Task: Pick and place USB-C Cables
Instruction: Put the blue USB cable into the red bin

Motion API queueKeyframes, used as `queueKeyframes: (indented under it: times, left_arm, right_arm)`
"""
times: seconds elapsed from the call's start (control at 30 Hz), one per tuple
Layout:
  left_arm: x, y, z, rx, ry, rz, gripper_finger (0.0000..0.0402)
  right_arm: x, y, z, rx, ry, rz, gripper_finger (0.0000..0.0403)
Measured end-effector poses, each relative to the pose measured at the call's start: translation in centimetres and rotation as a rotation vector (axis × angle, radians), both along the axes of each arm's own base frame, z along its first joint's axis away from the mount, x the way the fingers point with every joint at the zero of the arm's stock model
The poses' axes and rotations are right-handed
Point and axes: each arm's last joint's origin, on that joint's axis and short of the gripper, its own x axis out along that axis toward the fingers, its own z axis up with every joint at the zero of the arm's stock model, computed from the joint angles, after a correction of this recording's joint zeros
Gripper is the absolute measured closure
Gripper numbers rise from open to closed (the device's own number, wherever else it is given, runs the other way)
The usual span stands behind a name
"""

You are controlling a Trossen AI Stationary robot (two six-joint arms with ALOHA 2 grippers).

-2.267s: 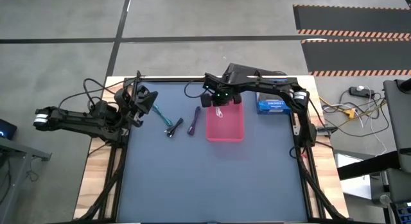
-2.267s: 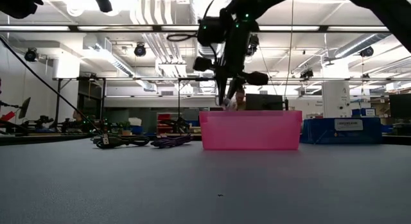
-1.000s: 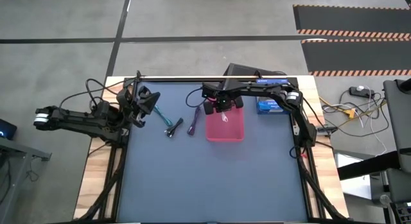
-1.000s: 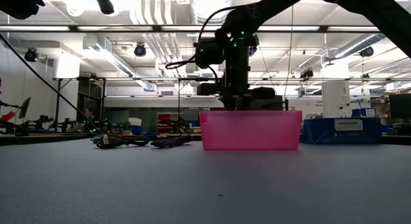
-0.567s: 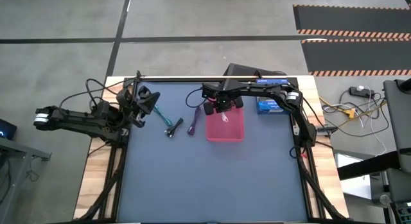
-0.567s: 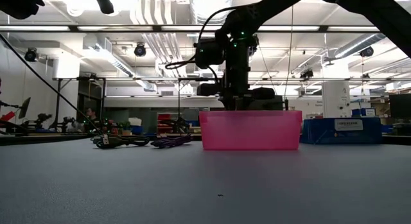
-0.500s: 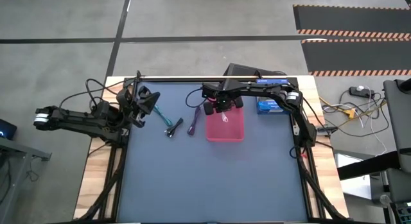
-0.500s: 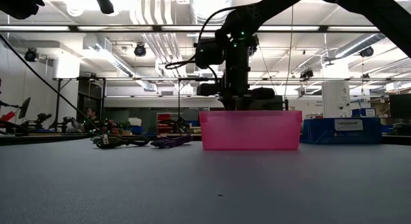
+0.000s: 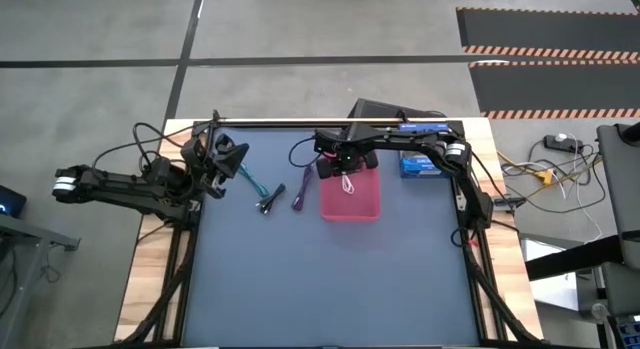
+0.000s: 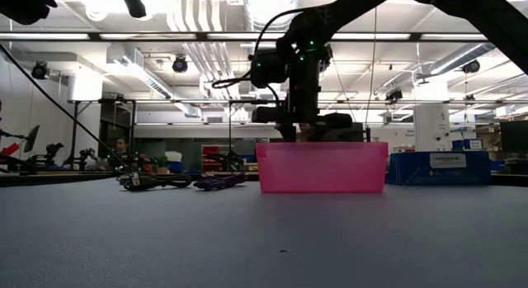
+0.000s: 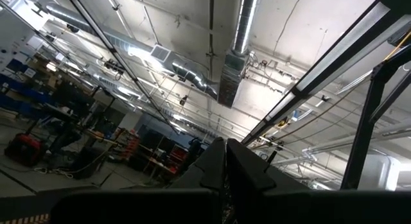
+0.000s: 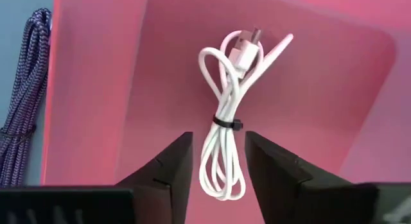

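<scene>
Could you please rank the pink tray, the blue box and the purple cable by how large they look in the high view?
1. pink tray
2. blue box
3. purple cable

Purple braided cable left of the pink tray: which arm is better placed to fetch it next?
Probably the right. Its open gripper hangs over the pink plastic tray, where the white bundled cable lies, right beside the purple braided cable. The left gripper sits at the table's far-left edge, pointing at the ceiling.
</scene>
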Motion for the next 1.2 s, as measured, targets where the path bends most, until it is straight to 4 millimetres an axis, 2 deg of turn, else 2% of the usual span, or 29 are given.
queueKeyframes:
  times: [0.13,0.37,0.5,0.63,0.73,0.93,1.03,1.2]
  left_arm:
    - [0.0,0.0,0.0,-0.004,-0.001,-0.003,0.0402]
    - [0.5,0.0,-0.6,-0.070,0.059,-0.034,0.0402]
    - [1.4,0.2,-2.6,-0.237,0.233,-0.049,0.0402]
    - [2.2,0.2,-5.4,-0.395,0.466,-0.072,0.0402]
    - [2.5,0.1,-7.4,-0.518,0.641,-0.068,0.0402]
    - [3.3,-0.1,-9.8,-0.626,0.850,-0.113,0.0402]
    - [4.2,-0.2,-10.2,-0.657,0.912,-0.105,0.0402]
    - [6.8,-0.2,-10.3,-0.814,0.966,-0.069,0.0402]
  right_arm:
    - [-0.3,0.2,1.3,0.020,-0.041,-0.004,0.0259]
    - [-1.0,3.1,6.4,-0.034,-0.168,0.044,0.0267]
    - [-1.7,5.8,9.5,-0.123,-0.224,0.115,0.0278]
    - [-2.6,8.3,12.1,-0.200,-0.277,0.197,0.0289]
    - [-3.7,9.3,14.1,-0.256,-0.312,0.253,0.0297]
    - [-6.6,9.4,17.9,-0.406,-0.361,0.372,0.0316]
    - [-8.4,8.9,19.8,-0.491,-0.373,0.469,0.0326]
    - [-11.6,8.1,22.6,-0.597,-0.396,0.584,0.0343]
